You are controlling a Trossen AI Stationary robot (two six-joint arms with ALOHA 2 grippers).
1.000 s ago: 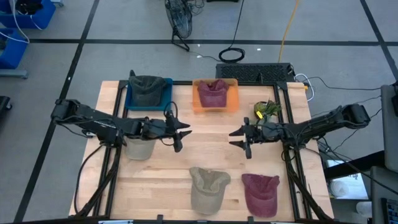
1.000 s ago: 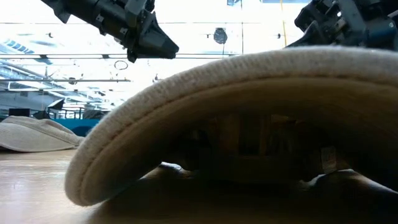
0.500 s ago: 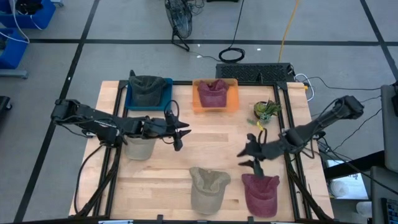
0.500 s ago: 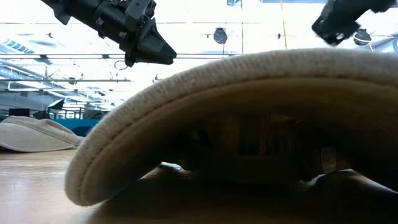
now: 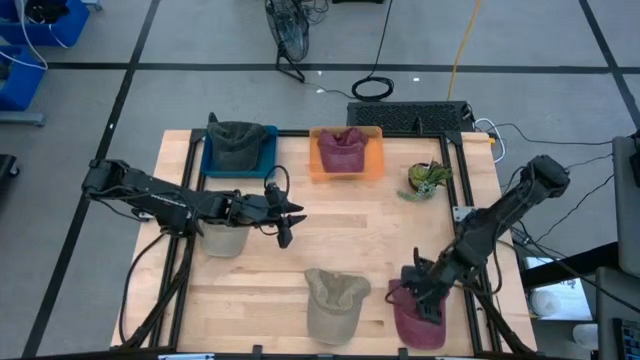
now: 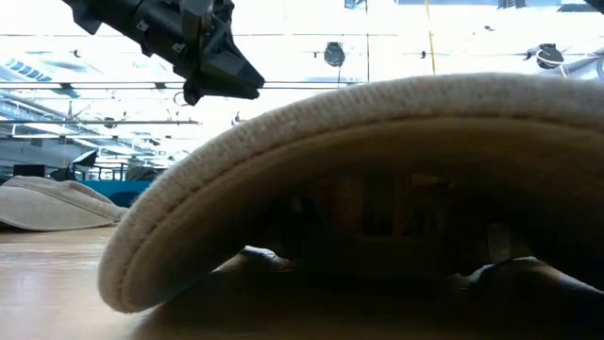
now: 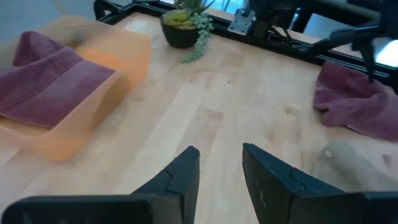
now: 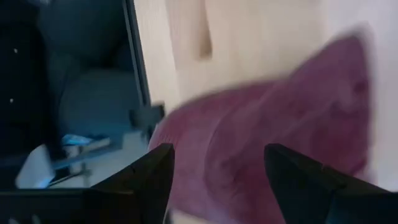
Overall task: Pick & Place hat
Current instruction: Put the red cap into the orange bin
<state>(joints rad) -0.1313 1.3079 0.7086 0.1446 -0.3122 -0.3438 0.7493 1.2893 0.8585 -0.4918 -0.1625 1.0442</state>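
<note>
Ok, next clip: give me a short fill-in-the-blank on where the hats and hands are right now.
1. The right hand is down over the ____ hat at the table's near edge.
2. The orange bin holds a ____ hat.
3. The left hand is open, with ____ between its fingers.
4. The plant stands beside the ____ bin.

Missing words: maroon; maroon; nothing; orange

I can read no writing, label, brand or number on anything before me or on my surface.
</note>
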